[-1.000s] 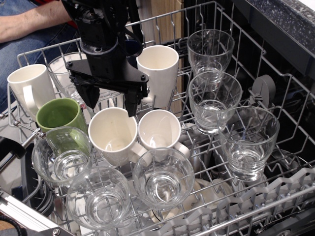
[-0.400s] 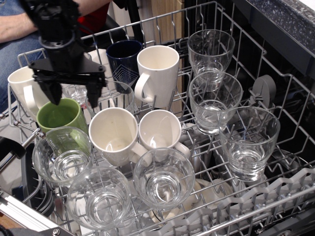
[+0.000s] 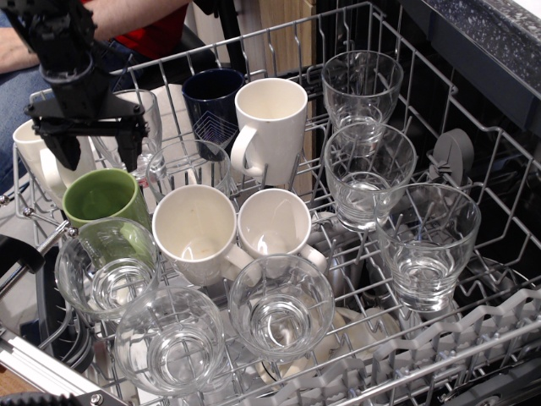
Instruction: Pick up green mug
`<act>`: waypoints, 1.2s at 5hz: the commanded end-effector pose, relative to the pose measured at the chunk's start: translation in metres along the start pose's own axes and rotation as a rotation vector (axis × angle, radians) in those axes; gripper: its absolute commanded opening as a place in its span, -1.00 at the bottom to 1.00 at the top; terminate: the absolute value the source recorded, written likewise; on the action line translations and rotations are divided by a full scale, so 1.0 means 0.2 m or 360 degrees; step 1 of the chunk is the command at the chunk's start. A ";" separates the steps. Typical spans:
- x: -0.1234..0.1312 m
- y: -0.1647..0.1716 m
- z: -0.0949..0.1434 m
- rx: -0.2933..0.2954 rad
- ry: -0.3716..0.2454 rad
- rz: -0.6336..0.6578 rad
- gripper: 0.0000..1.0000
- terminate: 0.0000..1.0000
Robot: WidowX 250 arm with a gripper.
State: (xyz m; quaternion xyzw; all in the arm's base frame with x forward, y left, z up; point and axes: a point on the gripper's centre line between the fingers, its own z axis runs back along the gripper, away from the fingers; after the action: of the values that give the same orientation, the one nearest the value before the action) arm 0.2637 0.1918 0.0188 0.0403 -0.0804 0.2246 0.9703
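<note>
The green mug point(image 3: 103, 197) stands upright at the left side of the dishwasher rack point(image 3: 279, 51), green inside and out. My black gripper point(image 3: 95, 158) hangs just above its far rim, open, with one finger point(image 3: 68, 156) to the left and the other point(image 3: 128, 154) to the right. Nothing is held between them. The gripper body hides part of a cream-white mug point(image 3: 38, 152) behind it.
Around the green mug stand a clear glass point(image 3: 106, 266) in front, a cream-white mug point(image 3: 196, 233) to the right and glasses behind. A navy mug point(image 3: 213, 100), more white mugs point(image 3: 270, 127) and several glasses point(image 3: 363, 85) fill the rack. A person's arm point(image 3: 127, 17) shows at top left.
My gripper has moved left across the rack, from above the middle white mugs to above the green mug's far rim. It stays open. The mugs and glasses have not moved.
</note>
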 end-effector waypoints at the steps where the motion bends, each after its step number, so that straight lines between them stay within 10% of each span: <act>1: 0.10 0.12 -0.11 -0.0012 -0.0142 -0.0075 1.00 -1.00; 6: 0.01 0.08 -0.44 -0.0052 -0.0322 -0.0122 1.00 -1.00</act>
State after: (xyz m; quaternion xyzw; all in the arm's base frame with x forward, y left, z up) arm 0.2655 0.2106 -0.0795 0.0448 -0.1596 0.1888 0.9679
